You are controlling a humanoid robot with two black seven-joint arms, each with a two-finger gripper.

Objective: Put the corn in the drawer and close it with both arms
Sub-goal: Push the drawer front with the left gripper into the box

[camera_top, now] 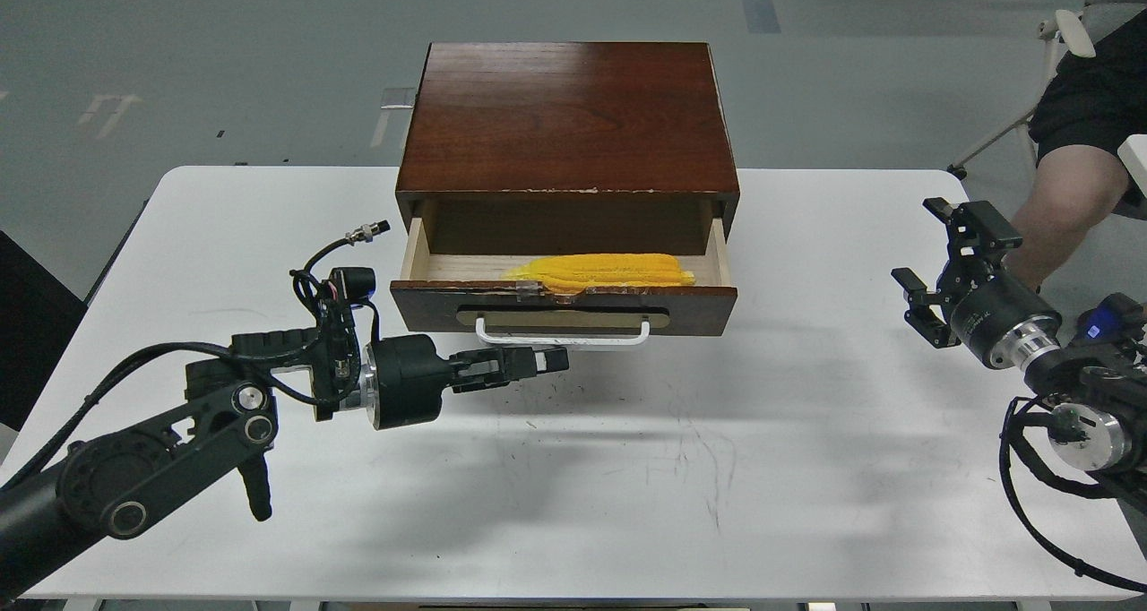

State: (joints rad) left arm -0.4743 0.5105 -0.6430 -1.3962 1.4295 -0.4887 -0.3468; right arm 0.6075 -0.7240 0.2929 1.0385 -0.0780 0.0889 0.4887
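Observation:
The yellow corn (599, 269) lies lengthwise inside the open drawer (564, 305), just behind its dark brown front. The drawer's white bar handle (563, 335) faces me. My left gripper (557, 358) is shut and empty. It points right, and its fingertips are just below and in front of the handle, close to the drawer front. My right gripper (923, 242) is open and empty, and hovers over the table's right side, well apart from the drawer.
The dark wood cabinet (568, 118) stands at the middle back of the white table (681, 468). A seated person's leg (1066, 203) and a chair are beyond the table's right rear corner. My left arm's cables (336, 253) loop beside the drawer's left corner.

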